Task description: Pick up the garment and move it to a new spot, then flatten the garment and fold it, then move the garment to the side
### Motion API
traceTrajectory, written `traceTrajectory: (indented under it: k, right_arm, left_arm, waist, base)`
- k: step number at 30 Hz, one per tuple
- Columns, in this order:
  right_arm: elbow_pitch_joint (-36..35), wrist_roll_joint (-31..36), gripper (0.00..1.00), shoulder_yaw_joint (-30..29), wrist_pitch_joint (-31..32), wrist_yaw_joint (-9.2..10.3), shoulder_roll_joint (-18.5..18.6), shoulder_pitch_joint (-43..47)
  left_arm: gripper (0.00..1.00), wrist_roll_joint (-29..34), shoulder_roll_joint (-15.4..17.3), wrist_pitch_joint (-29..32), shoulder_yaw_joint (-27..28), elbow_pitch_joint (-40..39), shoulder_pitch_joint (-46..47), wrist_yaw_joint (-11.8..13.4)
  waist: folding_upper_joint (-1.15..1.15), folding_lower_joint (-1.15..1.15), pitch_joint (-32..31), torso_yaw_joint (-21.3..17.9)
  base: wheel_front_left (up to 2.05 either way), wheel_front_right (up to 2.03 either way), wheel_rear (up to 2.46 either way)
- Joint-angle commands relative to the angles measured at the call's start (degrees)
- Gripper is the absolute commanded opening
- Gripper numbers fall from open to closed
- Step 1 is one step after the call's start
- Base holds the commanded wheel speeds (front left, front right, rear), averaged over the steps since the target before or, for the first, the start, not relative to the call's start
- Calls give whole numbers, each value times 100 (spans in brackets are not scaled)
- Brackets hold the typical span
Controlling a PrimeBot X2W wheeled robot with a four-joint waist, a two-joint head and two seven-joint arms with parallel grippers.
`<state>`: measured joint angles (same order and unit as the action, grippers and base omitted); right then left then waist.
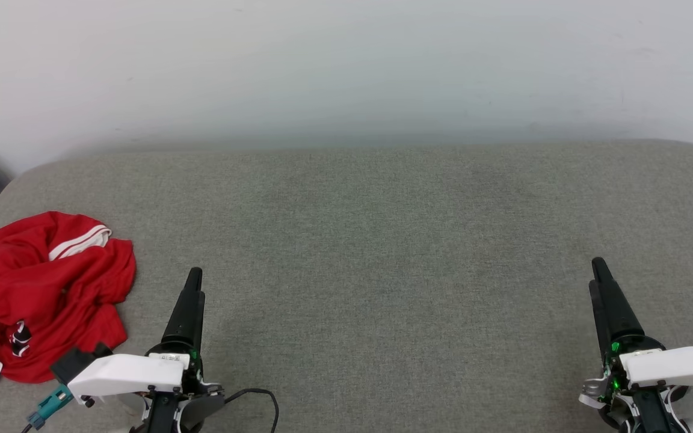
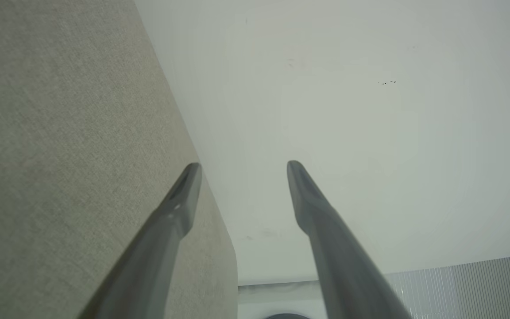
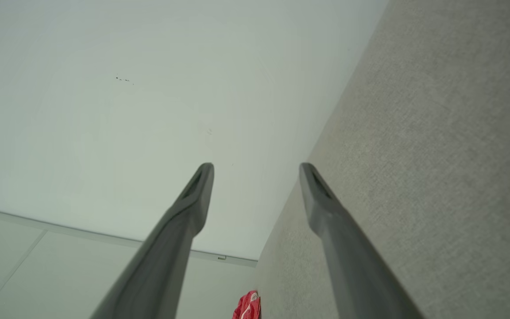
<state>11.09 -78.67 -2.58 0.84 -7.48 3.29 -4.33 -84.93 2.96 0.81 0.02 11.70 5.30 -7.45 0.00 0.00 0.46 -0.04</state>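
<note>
The garment lies crumpled in a red heap at the far left edge of the grey table, a white striped sleeve on top and a patch of white cloth at its lower edge. The left end effector hovers just to the heap's right, not touching it, fingers pointing toward the white wall. In the left wrist view its fingers stand spread apart, nothing between them. Well across the table, the right end effector is low at the right, likewise released and empty. A dark cable loops beside the left wrist.
</note>
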Motion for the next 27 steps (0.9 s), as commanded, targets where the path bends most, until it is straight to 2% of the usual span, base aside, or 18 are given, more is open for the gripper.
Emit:
traceTrajectory:
  k: [1, 18, 27]
  right_arm:
    - [-142, 197, 100, 30, -53, -1, 58, -88]
    - [-371, 2657, 100, 130, -405, -1, 44, 26]
    - [-479, 3704, 100, 139, -383, -2, 2, 116]
  left_arm:
    - [100, 167, 42, -45, -43, -143, 195, -3]
    - [100, 2345, 66, -419, -313, -373, 135, -3]
    - [100, 3547, 85, -590, -327, -296, 102, -3]
  waist:
    - [0, 0, 2, 0]
    - [0, 0, -10, 49]
    - [0, 0, -20, 71]
  base:
    - [0, 0, 0]
    - [0, 0, 0]
    - [0, 0, 0]
